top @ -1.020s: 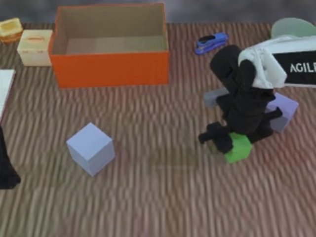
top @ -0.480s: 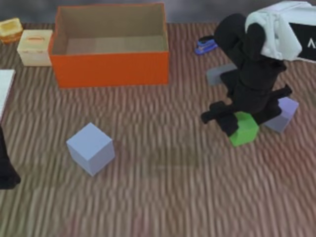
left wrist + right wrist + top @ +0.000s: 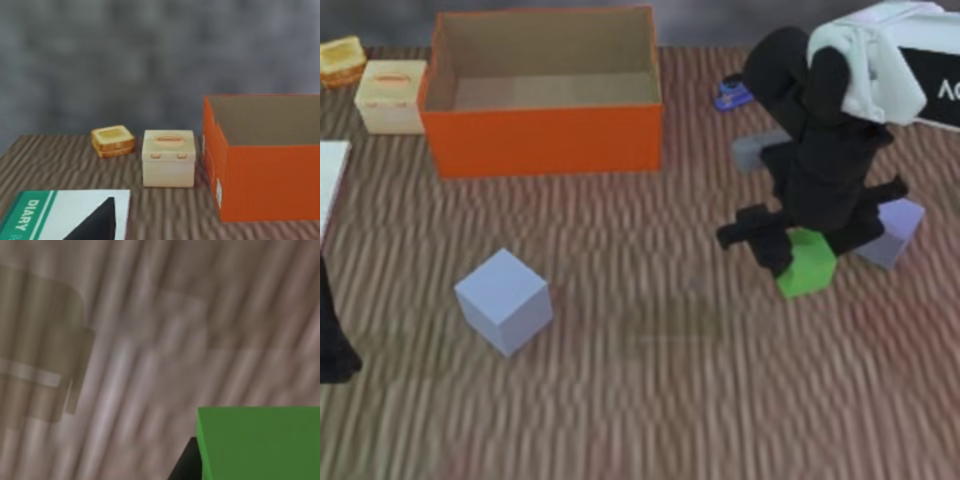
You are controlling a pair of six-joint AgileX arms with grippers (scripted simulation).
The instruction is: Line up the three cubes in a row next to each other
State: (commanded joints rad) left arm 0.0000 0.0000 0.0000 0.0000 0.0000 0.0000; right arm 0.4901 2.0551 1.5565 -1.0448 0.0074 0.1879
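My right gripper [image 3: 798, 255] is shut on the small green cube [image 3: 810, 268], at the right of the table. In the right wrist view the green cube [image 3: 260, 445] fills one corner with a black fingertip [image 3: 187, 465] against its side, above the table. The lavender-purple cube [image 3: 897, 228] sits just right of it, partly hidden by the arm. The larger pale lavender-blue cube [image 3: 503, 300] rests alone at the left centre. My left gripper [image 3: 332, 350] is parked at the left edge, open, one finger [image 3: 97, 222] showing over a book.
A big orange box [image 3: 545, 140] stands at the back, with a cream box [image 3: 390, 95] and toast [image 3: 340, 58] to its left. A blue stapler [image 3: 730, 95] lies behind the right arm. A diary [image 3: 60, 210] is at the left edge.
The right arm has carried the green cube toward the back of the table, closer beside the purple cube, then shifted it slightly left. The other cubes and the left arm stayed still.
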